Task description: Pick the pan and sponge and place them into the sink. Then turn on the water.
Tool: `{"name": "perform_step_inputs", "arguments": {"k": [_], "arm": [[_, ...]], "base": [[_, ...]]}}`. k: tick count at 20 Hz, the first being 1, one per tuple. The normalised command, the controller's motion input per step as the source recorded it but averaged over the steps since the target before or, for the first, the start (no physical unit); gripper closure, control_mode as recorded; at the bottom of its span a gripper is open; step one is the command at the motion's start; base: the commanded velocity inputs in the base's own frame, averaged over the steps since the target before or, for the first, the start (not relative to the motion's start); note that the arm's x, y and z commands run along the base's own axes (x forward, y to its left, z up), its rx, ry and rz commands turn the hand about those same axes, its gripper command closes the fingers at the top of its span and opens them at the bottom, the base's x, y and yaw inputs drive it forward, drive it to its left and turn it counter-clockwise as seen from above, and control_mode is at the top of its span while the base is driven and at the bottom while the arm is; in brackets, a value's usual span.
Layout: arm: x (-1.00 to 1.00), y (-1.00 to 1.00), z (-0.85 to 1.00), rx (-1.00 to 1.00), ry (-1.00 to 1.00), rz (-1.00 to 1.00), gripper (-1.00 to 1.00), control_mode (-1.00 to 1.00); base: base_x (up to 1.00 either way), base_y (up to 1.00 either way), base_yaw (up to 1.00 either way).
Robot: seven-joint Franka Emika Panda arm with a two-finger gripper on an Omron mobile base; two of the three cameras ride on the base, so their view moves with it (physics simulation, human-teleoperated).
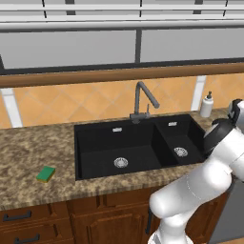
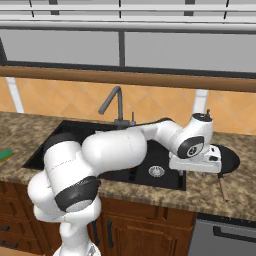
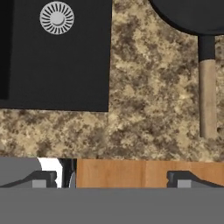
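The small round black frying pan (image 2: 227, 159) with its thin light wooden handle (image 3: 208, 98) lies on the speckled granite counter (image 3: 148, 87) just right of the large black double-basin sink (image 1: 133, 143), handle pointing toward the counter's front edge. The two-finger gripper (image 3: 111, 178) hangs over that front edge beside the handle, jaws spread wide and holding nothing. The small green-and-yellow sponge (image 1: 46, 174) sits near the front edge, left of the sink.
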Motion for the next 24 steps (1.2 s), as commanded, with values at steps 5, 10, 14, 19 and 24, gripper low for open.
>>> {"name": "perform_step_inputs", "arguments": {"k": [5, 10, 14, 19, 24], "arm": [[0.22, -0.25, -0.27, 0.00, -0.01, 0.00, -1.00, -1.00], [0.16, -0.26, -0.34, 0.01, 0.00, 0.00, -1.00, -1.00], [0.00, -0.21, -0.23, 0.02, 0.01, 0.00, -1.00, -1.00], [0.03, -0.14, -0.03, 0.04, 0.01, 0.00, -1.00, -1.00], [0.08, -0.15, -0.03, 0.02, 0.00, 0.00, -1.00, -1.00]], "base": [[0.00, 0.00, 0.00], [0.00, 0.00, 0.00], [0.00, 0.00, 0.00], [0.00, 0.00, 0.00], [0.00, 0.00, 0.00]]}}
